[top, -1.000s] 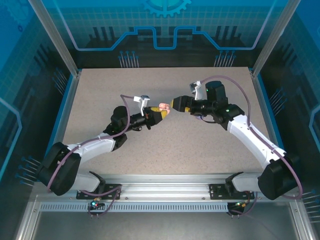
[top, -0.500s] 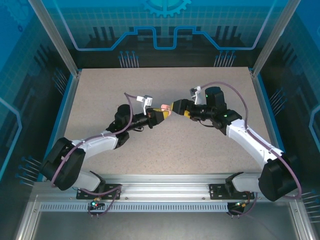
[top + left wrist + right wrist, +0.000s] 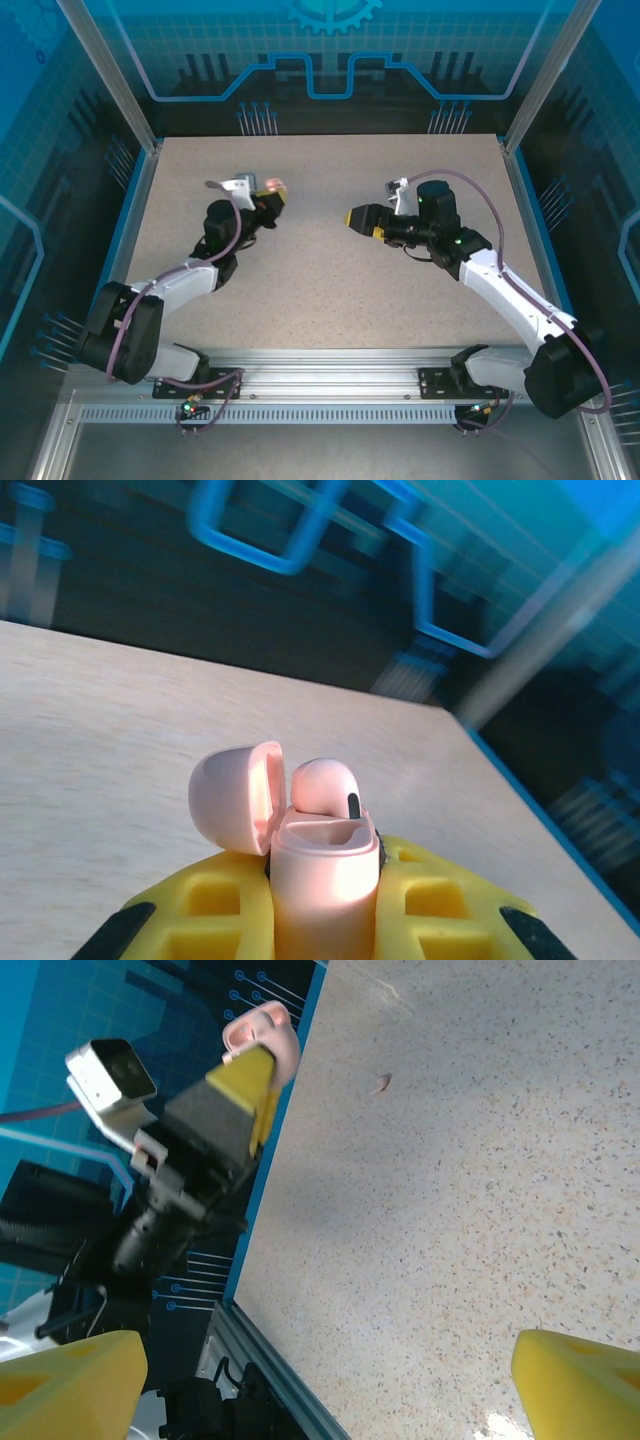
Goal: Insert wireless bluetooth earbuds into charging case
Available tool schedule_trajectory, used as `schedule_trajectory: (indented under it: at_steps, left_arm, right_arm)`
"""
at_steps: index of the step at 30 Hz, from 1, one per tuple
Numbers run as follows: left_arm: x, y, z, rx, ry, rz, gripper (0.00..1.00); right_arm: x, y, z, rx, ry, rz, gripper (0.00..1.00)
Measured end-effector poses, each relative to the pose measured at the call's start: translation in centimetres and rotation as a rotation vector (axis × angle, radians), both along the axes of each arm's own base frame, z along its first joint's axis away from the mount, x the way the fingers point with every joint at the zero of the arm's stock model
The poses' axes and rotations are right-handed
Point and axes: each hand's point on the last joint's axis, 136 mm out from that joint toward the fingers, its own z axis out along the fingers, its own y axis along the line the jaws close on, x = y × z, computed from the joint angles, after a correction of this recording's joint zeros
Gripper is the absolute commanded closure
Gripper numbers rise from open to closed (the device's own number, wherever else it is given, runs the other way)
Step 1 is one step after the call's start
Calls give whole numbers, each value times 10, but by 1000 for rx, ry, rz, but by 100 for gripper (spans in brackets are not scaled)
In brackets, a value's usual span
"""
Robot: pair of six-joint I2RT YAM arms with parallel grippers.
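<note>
Within left hand (image 3: pixel 272 193), case (image 3: pixel 325 885) points outward; lid (image 3: pixel 232 798) open

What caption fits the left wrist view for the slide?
Left claw gripping the pink charging case, lid open, one pale earbud seated inside.

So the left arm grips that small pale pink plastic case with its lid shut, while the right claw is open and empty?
The lid is open, not shut: the left wrist view shows the small pale pink case with its lid flipped back. The rest is right.
</note>
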Motion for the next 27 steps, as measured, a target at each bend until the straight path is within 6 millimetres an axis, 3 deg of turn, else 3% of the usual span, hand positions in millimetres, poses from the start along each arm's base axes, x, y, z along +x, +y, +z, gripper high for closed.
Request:
schedule_trajectory:
  at_steps: [4, 11, 20, 27]
  left_arm:
    - [20, 36, -31, 33, 77, 119, 100]
    - [39, 62, -77, 66, 191, 194, 100]
    - [64, 97, -88, 51, 244, 279, 100]
    - [71, 104, -91, 25, 265, 293, 100]
  right_arm:
    - [-3, 1, 0, -4, -4, -1, 5]
    - [-4, 1, 4, -5, -18, -6, 5]
    - [-3, -1, 2, -15, -16, -18, 5]
    - [-3, -2, -1, -24, -7, -24, 5]
